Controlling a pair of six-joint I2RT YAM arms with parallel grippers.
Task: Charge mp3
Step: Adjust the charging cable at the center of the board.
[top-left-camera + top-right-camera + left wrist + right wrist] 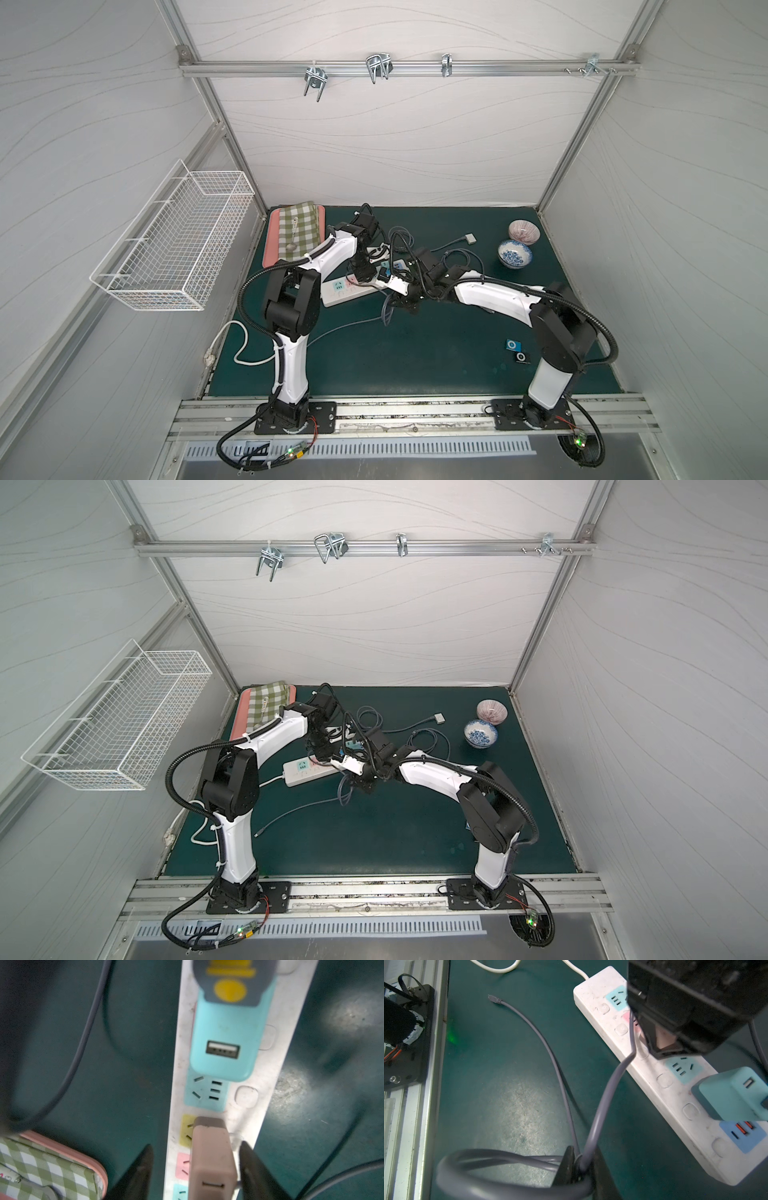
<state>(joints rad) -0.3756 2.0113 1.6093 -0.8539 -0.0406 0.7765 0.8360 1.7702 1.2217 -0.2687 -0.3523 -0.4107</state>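
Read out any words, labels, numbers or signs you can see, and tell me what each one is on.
Nothing reads clearly.
Spoon handle: red and dark print, too blurred.
Teal charger: yellow shapes, no letters.
Power strip: no print shows.
Blue mp3 and black mp3: too small to tell.

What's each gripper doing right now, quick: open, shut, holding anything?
Left gripper: open, jaws either side of the beige charger, not gripping it.
Right gripper: shut on the grey cable.
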